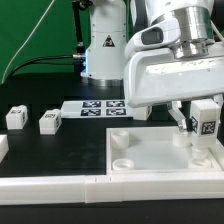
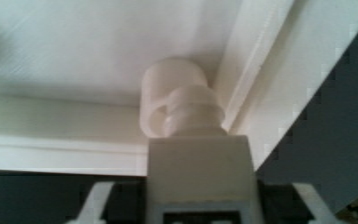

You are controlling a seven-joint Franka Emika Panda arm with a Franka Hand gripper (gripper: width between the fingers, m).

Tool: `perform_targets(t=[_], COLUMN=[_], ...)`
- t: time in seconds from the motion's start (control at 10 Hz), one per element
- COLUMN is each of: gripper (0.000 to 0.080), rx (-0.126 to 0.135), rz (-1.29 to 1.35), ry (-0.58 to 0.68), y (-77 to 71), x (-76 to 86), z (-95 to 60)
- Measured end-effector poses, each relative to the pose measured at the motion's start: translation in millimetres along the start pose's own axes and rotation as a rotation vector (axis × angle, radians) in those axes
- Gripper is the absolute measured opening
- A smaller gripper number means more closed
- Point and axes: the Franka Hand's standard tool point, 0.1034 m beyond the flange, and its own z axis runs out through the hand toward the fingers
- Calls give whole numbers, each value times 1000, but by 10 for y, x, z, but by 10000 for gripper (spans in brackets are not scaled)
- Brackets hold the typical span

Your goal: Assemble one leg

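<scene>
My gripper (image 1: 202, 122) is shut on a leg (image 1: 207, 120), a small white block with a black-and-white marker on its face. It holds the leg upright over the near corner of the large white panel (image 1: 150, 152), at the exterior view's right. In the wrist view the leg (image 2: 197, 165) sits between my fingers (image 2: 108, 200). Its rounded end (image 2: 172, 95) reaches to the panel's raised corner rim (image 2: 247, 70). I cannot tell whether the leg touches the socket. Round sockets (image 1: 121, 137) show at the panel's other corners.
Two more loose legs (image 1: 17, 117) (image 1: 50, 121) lie on the black table at the exterior view's left. The marker board (image 1: 98, 108) lies behind the panel. A long white bar (image 1: 50, 186) runs along the front edge. The robot base (image 1: 103, 45) stands at the back.
</scene>
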Motion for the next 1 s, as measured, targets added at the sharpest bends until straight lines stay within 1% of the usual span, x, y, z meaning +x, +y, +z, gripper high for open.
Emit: perform_targets(t=[0.4,0.7,1.0], gripper=[290,290,290], rx=[-5,-6,-6], rz=[-7,-10,-15], ry=[20,30,19], y=[39,38,43], x=[41,46,-17], z=[41,44,88])
